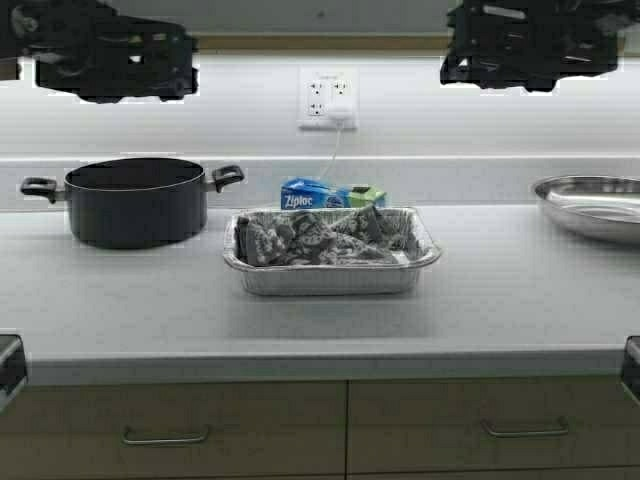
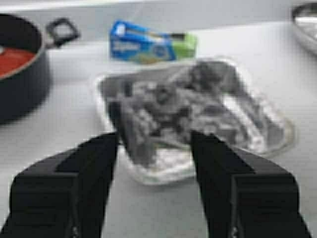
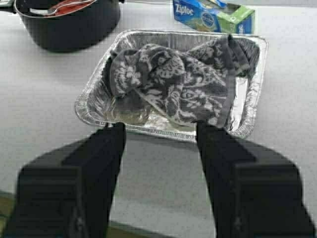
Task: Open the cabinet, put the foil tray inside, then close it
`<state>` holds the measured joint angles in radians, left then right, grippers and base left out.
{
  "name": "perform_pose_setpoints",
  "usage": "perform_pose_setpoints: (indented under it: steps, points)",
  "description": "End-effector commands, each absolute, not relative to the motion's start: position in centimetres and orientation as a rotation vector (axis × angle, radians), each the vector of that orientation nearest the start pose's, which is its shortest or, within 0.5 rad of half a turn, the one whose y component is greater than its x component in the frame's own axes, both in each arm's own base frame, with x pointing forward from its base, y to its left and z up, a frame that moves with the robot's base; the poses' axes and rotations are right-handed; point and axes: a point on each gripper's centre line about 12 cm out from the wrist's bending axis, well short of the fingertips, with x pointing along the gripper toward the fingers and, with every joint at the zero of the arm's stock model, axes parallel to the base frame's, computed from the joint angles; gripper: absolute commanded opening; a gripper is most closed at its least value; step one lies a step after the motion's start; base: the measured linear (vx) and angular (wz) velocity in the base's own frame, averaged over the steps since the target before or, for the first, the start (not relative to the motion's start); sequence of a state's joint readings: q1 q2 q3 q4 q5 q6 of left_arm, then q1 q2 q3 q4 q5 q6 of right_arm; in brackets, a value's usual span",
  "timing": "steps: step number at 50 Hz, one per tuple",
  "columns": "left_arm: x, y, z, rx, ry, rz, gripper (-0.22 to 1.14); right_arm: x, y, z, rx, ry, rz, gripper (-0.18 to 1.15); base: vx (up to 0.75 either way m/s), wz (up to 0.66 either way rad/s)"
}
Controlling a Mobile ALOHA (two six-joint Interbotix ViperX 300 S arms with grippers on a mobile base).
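The foil tray stands mid-counter with a grey-and-white patterned cloth bunched in it. It also shows in the left wrist view as the foil tray and in the right wrist view as the foil tray. My left gripper is open, raised well above the counter at the upper left. My right gripper is open too, held high at the upper right. Neither touches the tray. The cabinet's doors and handles are out of view; only a thin tan strip runs above the wall.
A black two-handled pot sits left of the tray, with something red inside it. A blue Ziploc box lies behind the tray. A round steel bowl is at the far right. Base drawers with horizontal handles run below the counter edge.
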<state>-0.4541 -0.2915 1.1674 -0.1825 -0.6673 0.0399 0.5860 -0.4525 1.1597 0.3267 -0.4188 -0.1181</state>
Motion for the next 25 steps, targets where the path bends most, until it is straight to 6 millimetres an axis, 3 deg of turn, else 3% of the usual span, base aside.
perform_pose_setpoints:
  steps: [1, 9, 15, 25]
  points:
    - [24.7, -10.6, 17.9, -0.039, 0.21, -0.335, 0.83, 23.3, 12.9, 20.1, 0.082, 0.299, 0.402, 0.83, 0.0, 0.0]
    - [23.7, -11.4, 16.2, -0.023, 0.271, -0.39, 0.83, 23.8, 12.5, 19.8, 0.084, 0.31, 0.379, 0.83, 0.0, 0.0]
    - [24.2, -12.1, 14.3, -0.038, 0.33, -0.415, 0.83, 24.8, 13.0, 19.0, 0.097, 0.344, 0.367, 0.83, 0.0, 0.0]
    - [25.3, -13.1, 10.1, -0.153, 0.353, -0.448, 0.83, 26.2, 13.3, 14.3, 0.236, 0.429, 0.28, 0.83, 0.0, 0.0]
